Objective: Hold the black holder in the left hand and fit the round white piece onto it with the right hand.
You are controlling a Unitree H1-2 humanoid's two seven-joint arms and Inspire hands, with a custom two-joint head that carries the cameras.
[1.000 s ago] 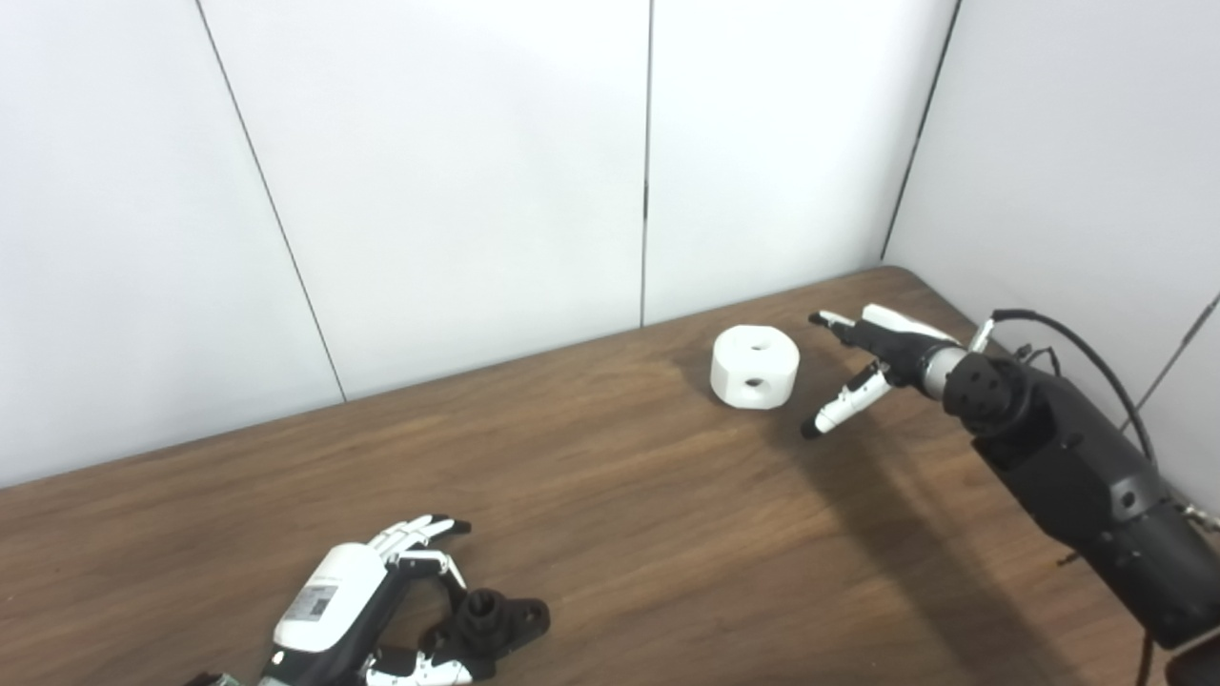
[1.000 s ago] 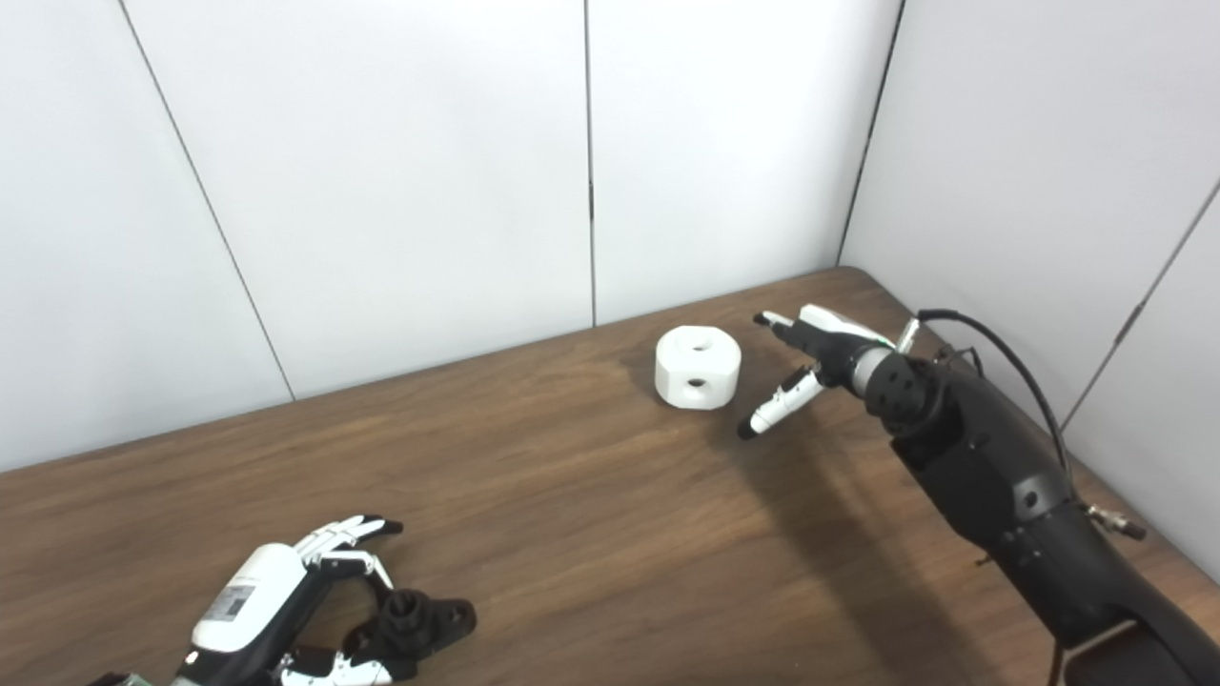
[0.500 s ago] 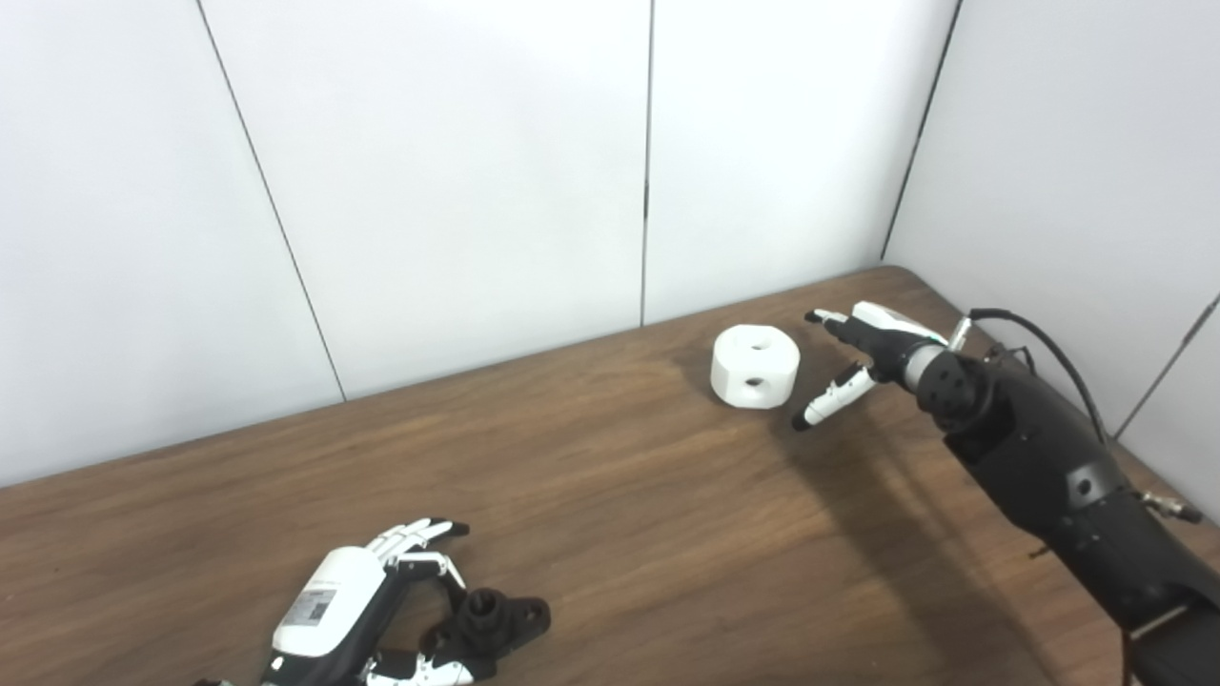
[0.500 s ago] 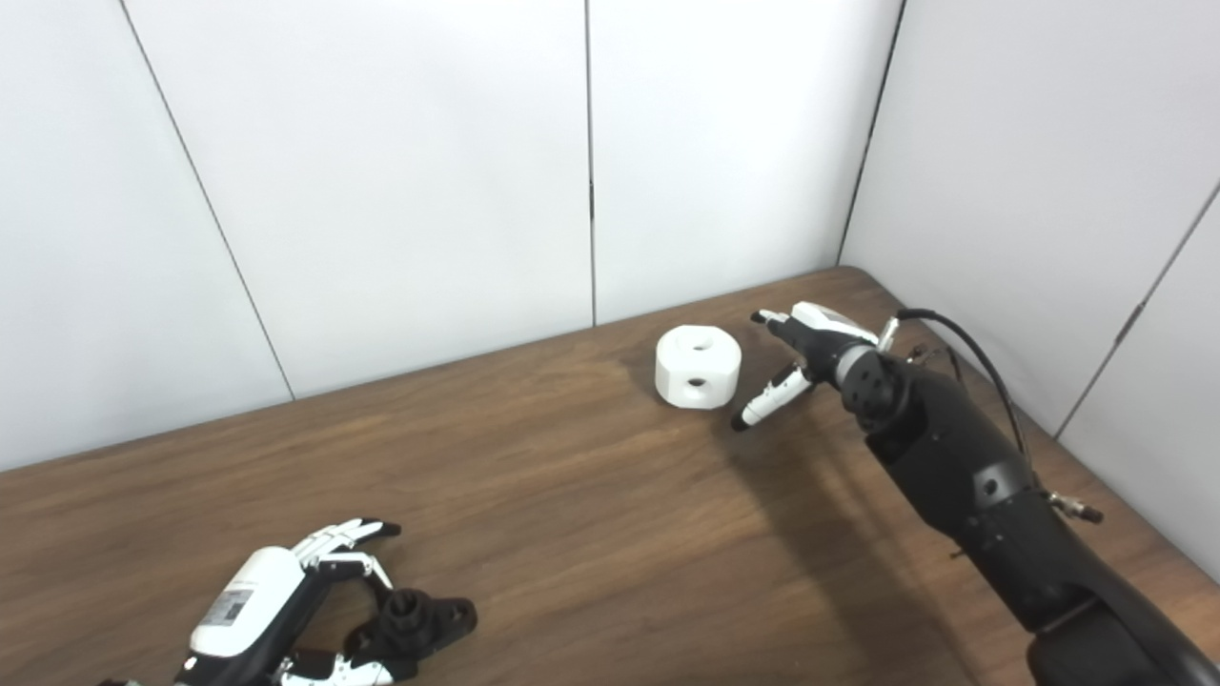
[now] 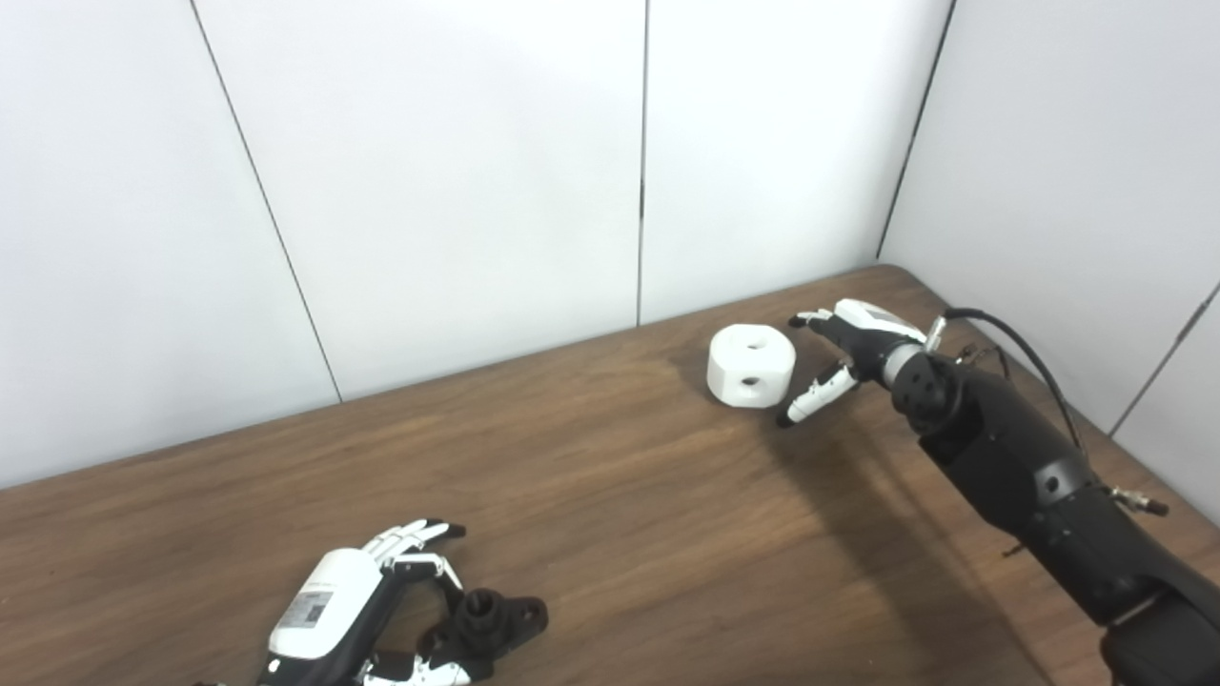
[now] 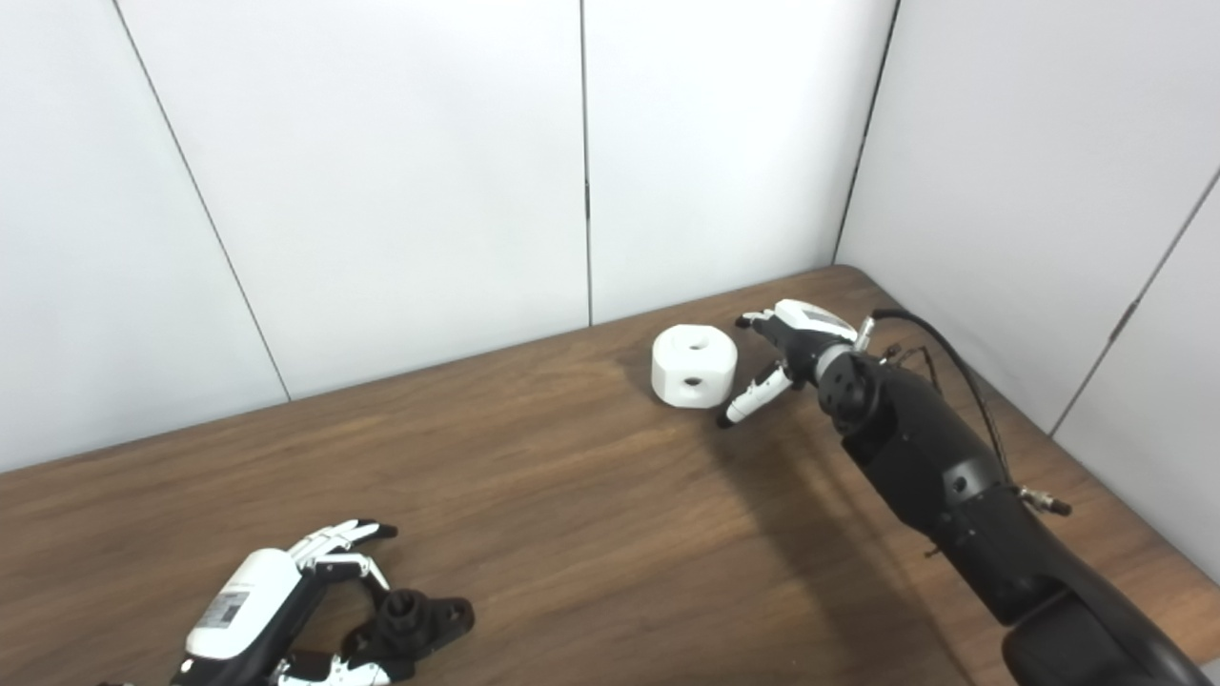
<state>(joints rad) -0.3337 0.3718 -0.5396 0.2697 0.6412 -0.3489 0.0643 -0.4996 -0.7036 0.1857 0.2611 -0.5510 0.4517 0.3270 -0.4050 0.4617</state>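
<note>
The round white piece (image 5: 751,366), with a hole on top and one in its side, stands on the wooden table (image 5: 610,495) at the far right. Just to its right is my right hand (image 5: 839,348), open, with fingers spread behind the piece and thumb in front; I see a small gap between them. The black holder (image 5: 491,619) lies on the table at the near left edge. My left hand (image 5: 353,600) rests beside it, partly closed. Its fingers and thumb curve around the holder's left end, gripping it.
White wall panels (image 5: 477,191) close off the back and right sides of the table. A black cable (image 5: 1010,333) loops off the right forearm near the right wall. Bare wood lies between the two hands.
My right hand has moved left, closer to the white piece, still open. The left hand and the holder have stayed where they were.
</note>
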